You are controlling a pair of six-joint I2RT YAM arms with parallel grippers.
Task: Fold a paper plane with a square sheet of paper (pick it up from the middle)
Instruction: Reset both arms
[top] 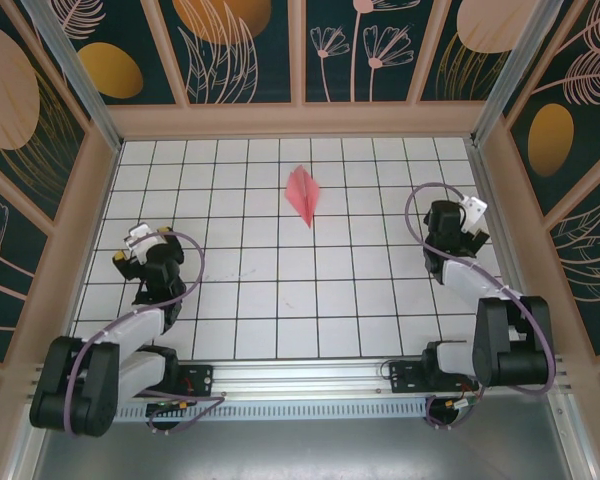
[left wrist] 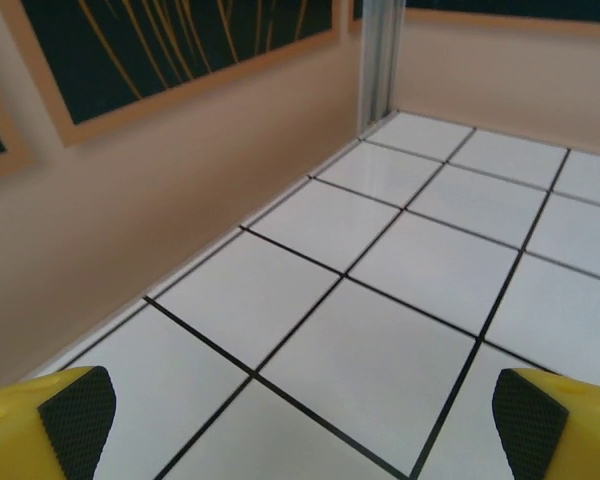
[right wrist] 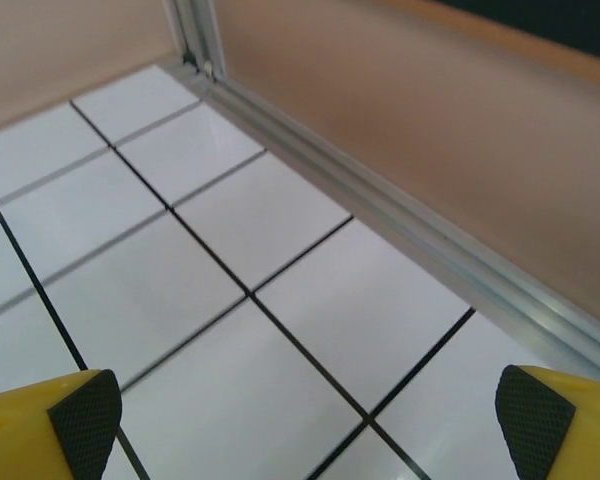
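- Centre grid floor (top: 280,290) bare btwn both arms; free passage.
- Paper plane (top: 303,194) at 12 o'clock, only obstacle, room all round it.
- Side walls (top: 80,250) at 9 & 3 o'clock hem arms, prob. tight.

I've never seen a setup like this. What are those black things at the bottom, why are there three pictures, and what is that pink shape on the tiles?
The black things are two robot arms bolted at the near edge of a white tiled table. The overhead picture looks down on them from above and behind. Each arm ends in a two-finger gripper: the left gripper sits on the left, the right gripper on the right.

The other two pictures come from small cameras on the wrists. The yellow shapes with black pads at their bottom corners are each gripper's own fingers, seen from close up, with bare tiles and the side wall beyond.

The pink shape is a paper plane, lying alone towards the far middle of the table. Both grippers stand wide open and hold nothing.
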